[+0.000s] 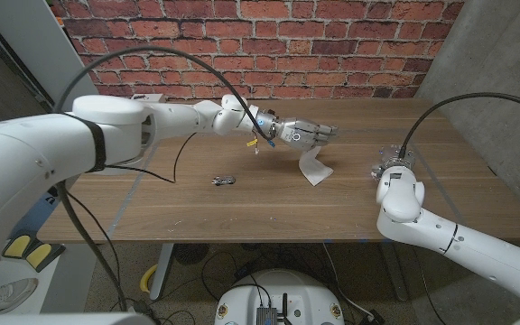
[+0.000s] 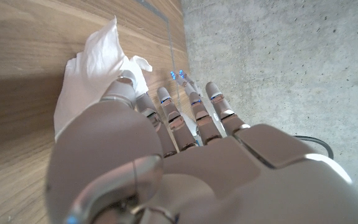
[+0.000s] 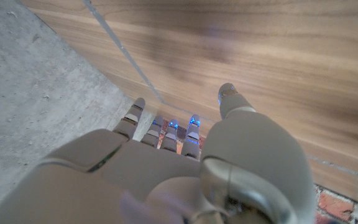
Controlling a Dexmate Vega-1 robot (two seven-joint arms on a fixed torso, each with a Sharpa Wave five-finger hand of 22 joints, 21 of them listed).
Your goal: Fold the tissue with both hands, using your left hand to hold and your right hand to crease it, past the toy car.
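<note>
A white tissue (image 1: pixel 315 168) hangs from my left hand (image 1: pixel 308 134) over the middle of the table, and its lower end touches the wood. In the left wrist view the thumb and a finger of my left hand (image 2: pixel 166 149) pinch the crumpled tissue (image 2: pixel 92 68) while the other fingers reach out straight. The small dark toy car (image 1: pixel 223 181) lies on the table to the left of the tissue, nearer the front edge. My right hand (image 1: pixel 392 165) hovers over the right side of the table, apart from the tissue. Its fingers (image 3: pixel 166 134) are spread and hold nothing.
The wooden table (image 1: pixel 441 203) runs to a brick wall at the back and a concrete wall on the right. A thin pale line (image 3: pixel 123 56) crosses the tabletop. Black cables arch over both arms.
</note>
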